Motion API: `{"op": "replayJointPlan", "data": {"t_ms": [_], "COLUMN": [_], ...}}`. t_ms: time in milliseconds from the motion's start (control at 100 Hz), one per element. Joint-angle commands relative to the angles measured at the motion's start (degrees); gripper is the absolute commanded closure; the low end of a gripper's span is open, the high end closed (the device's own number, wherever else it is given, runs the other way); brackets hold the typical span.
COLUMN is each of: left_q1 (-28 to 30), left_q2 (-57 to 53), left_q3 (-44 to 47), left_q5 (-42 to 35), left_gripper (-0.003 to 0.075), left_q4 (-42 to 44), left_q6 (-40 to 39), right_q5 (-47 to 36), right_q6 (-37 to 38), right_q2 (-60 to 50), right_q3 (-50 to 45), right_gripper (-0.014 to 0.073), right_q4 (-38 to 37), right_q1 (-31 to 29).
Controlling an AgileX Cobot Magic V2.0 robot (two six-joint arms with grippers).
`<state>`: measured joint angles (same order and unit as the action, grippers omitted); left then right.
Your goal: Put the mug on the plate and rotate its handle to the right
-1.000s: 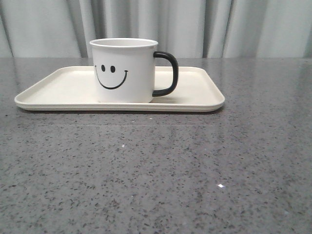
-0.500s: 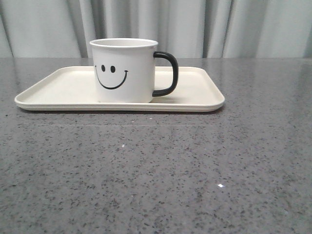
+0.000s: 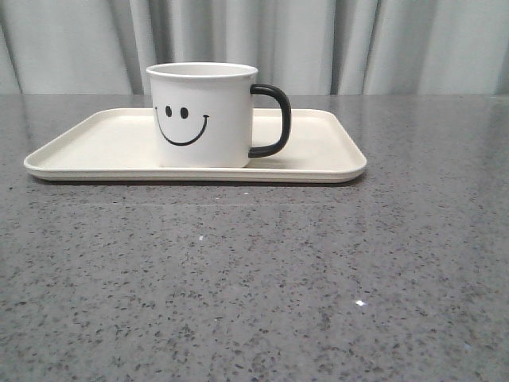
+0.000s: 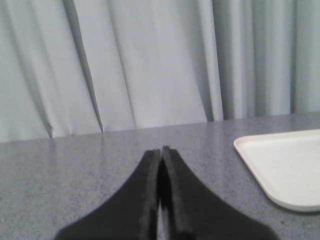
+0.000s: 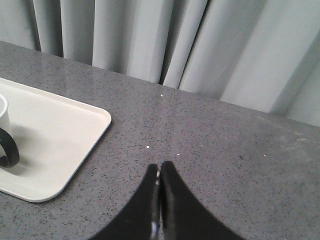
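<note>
A white mug (image 3: 202, 115) with a black smiley face is standing upright on a cream plate (image 3: 95, 143), roughly in the plate's middle and close to its front edge. The smiley face is looking toward the front camera. The mug's black handle (image 3: 273, 119) is sticking out to the right, over the plate's bare right half.

The plate is lying flat on a grey speckled table (image 3: 254, 286), its long side running left to right. Pale grey curtains (image 3: 318, 44) are hanging behind the table's far edge.

Neither arm is showing in the front view. In the left wrist view, the left claw (image 4: 160, 152) is clenched, its two dark fingers pressing together with nothing between them. It is hovering over bare table, well apart from the plate, whose rounded corner (image 4: 280, 170) is showing off to one side.

In the right wrist view, the right claw (image 5: 159, 167) is also clenched, its fingers meeting at the tips and gripping nothing. It is sitting above the table, apart from the plate's corner (image 5: 55, 145). A slice of the mug (image 5: 2, 112) and its handle (image 5: 9, 147) is peeking in at that picture's edge.
</note>
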<state>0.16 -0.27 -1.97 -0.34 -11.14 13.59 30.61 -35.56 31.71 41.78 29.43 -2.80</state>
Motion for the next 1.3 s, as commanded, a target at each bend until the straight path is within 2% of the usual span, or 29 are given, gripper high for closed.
{"op": "replayJointPlan", "data": {"t_ms": [0,110,220,1290], "left_q1": [0.05,0.05,0.05,0.05], "left_q2": [-1.57,-1.57,-1.57,-1.57], "left_q3": [0.49,2.58,2.58,2.58], "left_q5": [-4.55,-4.79,-2.77,-2.77], "left_gripper": [0.0740,0.0740,0.0740,0.0740], "left_q4": [-0.65,-0.65,-0.02,-0.02], "left_q6": [-0.57,-0.57,-0.36,-0.36], "right_q5": [-3.82,-3.78,-3.79,-3.79], "right_q6": [-0.07,-0.07,-0.07,-0.07], "right_q2": [0.07,0.05,0.05,0.05], "right_q3": [1.54,1.54,1.54,1.54], "right_gripper": [0.0651,0.0651,0.0651,0.0651], "right_q4": [0.46,0.46,0.46,0.46], "right_q1": [-0.36,-0.36,-0.36,-0.36]}}
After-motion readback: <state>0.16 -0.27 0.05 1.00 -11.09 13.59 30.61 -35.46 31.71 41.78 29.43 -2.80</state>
